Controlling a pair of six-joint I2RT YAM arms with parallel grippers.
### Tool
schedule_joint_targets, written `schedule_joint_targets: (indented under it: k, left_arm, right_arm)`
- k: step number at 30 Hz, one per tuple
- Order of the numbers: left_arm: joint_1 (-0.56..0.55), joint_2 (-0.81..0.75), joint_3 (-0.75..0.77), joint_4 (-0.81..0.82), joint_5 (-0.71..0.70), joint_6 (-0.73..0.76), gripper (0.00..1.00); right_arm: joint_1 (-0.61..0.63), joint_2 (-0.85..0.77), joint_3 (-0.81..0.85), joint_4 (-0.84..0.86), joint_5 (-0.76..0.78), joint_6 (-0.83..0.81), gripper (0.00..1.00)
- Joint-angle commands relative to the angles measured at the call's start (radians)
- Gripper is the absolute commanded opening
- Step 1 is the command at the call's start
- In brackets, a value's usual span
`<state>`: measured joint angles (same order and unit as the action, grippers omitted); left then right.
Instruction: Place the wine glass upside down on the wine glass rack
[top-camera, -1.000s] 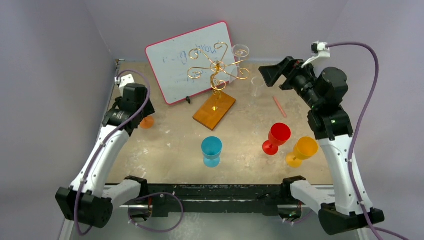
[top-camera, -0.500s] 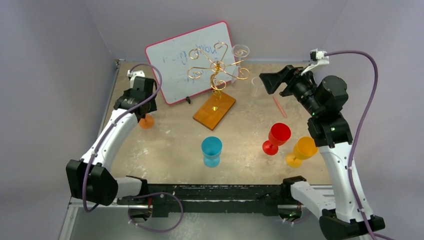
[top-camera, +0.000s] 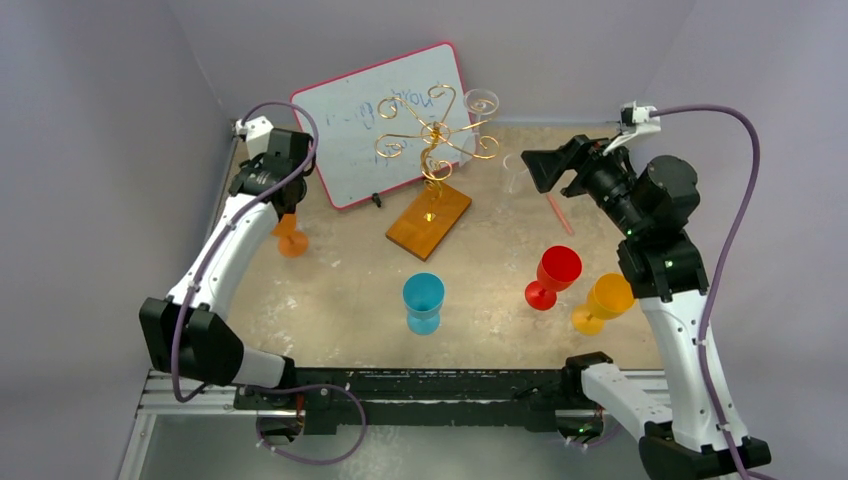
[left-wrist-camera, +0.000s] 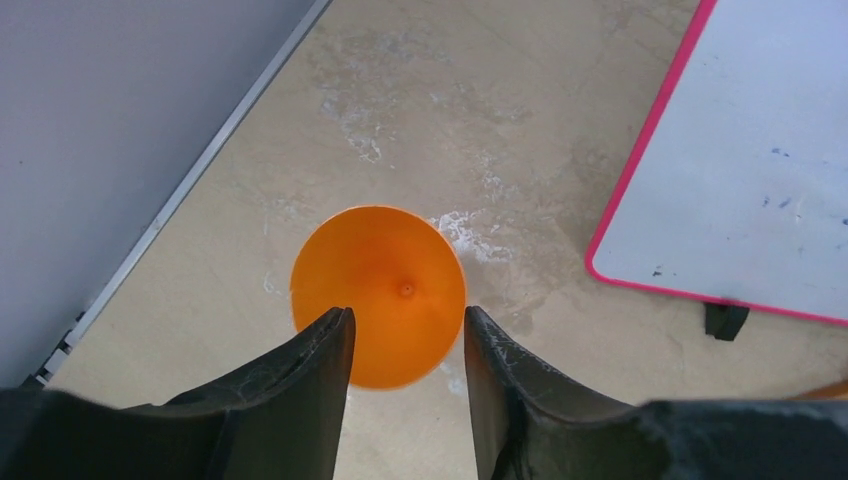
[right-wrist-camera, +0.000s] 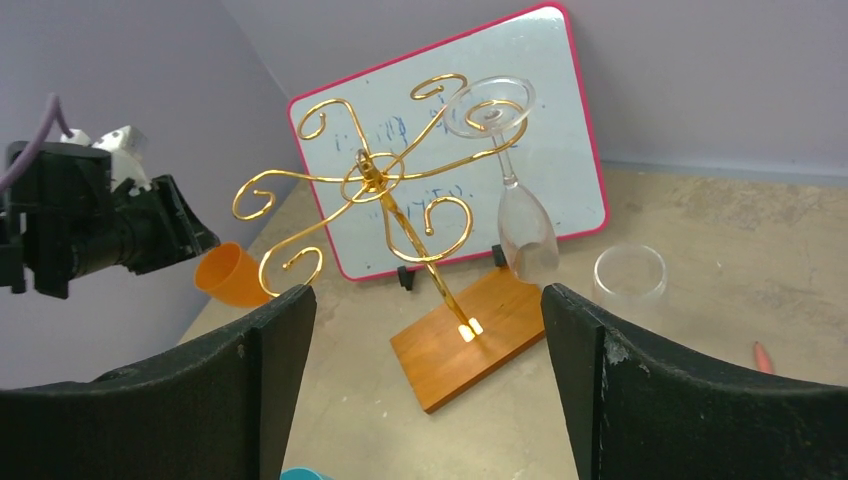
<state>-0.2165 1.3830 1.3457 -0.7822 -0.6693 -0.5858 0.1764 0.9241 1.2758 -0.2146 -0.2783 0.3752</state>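
Observation:
The gold wire rack (top-camera: 436, 134) stands on its orange-brown wooden base (top-camera: 428, 221) at the back centre. A clear wine glass (right-wrist-camera: 526, 236) hangs upside down from its right scroll arm. A second clear glass (right-wrist-camera: 630, 274) stands on the table to the right of the base. My right gripper (top-camera: 532, 166) is wide open and empty, raised to the right of the rack and facing it (right-wrist-camera: 370, 180). My left gripper (top-camera: 283, 205) is open above an orange wine glass (left-wrist-camera: 380, 290) that stands at the left (top-camera: 292, 240). Its jaws do not touch the glass.
A pink-framed whiteboard (top-camera: 385, 120) leans behind the rack. A blue glass (top-camera: 423, 300) stands at front centre. A red glass (top-camera: 553, 275) and a yellow-orange glass (top-camera: 603, 300) stand at front right. A pink pen (top-camera: 560, 213) lies at the right. The table edge and wall run along the left (left-wrist-camera: 150, 230).
My left arm has moved toward the back, over the orange glass, which stayed put. My right gripper has shifted only slightly.

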Motion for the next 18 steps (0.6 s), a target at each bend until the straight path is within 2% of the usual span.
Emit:
schedule_joint_targets:
  k: [1,3,7,18]
  left_arm:
    - [0.012,0.058,0.032,0.072,-0.053,-0.105,0.4]
    - [0.013,0.076,0.034,0.095,-0.062,-0.125,0.37]
    - [0.022,0.1,0.012,0.143,-0.096,-0.15,0.37]
    - [0.042,0.18,0.002,0.162,-0.048,-0.158,0.37]
  right_arm:
    - [0.0,-0.029,0.003,0.027,-0.002,-0.013,0.85]
    - [0.0,-0.025,0.005,0.027,-0.017,-0.008,0.84]
    - [0.002,-0.018,-0.003,0.038,-0.037,0.01,0.84]
    - [0.006,-0.002,-0.001,0.046,-0.059,0.028,0.82]
